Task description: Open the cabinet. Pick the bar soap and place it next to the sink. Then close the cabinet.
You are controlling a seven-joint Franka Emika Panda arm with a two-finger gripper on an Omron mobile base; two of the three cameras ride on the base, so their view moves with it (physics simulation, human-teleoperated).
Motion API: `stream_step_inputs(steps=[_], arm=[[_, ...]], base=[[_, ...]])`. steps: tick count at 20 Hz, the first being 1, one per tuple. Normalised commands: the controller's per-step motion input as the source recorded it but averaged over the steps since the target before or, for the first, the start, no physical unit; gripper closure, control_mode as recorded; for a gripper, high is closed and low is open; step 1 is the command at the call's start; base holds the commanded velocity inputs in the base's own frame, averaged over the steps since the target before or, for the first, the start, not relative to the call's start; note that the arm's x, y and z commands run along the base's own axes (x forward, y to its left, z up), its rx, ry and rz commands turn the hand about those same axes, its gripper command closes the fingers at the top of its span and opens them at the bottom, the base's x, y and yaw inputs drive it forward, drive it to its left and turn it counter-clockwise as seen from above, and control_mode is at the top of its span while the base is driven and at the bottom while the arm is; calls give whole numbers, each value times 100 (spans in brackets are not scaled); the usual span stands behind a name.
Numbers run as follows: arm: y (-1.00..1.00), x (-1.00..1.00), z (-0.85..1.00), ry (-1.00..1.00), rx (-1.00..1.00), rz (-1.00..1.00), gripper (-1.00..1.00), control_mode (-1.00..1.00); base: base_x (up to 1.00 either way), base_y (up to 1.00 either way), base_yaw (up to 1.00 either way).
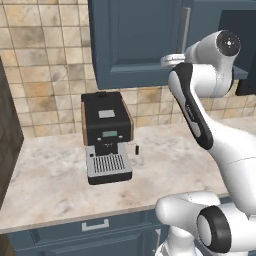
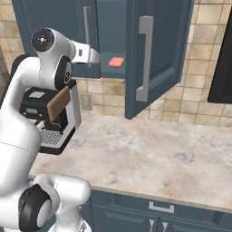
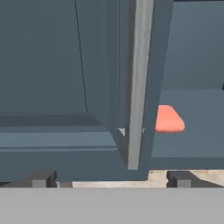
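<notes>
Both fingertips [image 3: 42, 178] of the gripper [image 3: 111, 179] spread wide, holding nothing.

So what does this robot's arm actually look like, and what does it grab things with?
The arm is made of glossy white rounded segments linked by dark grey joints, with round grey-and-black caps at the elbows and a long dark stripe down one link. No loose cables show. At its end, the gripper has two small, blocky dark grey fingers.
</notes>
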Motion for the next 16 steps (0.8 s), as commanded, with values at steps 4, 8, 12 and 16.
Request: stream_step_inputs(steps=[4, 8, 12, 16], arm=[[-23, 58, 0, -14, 14, -1, -100, -100], [-30, 56, 0, -17, 10, -5, -100, -100], [-1, 61, -6, -19, 2, -5, 100, -100], [0, 53, -12, -9, 2, -4, 100, -100]], base=[[0, 0, 0], [0, 0, 0], [0, 0, 0], [0, 0, 0]])
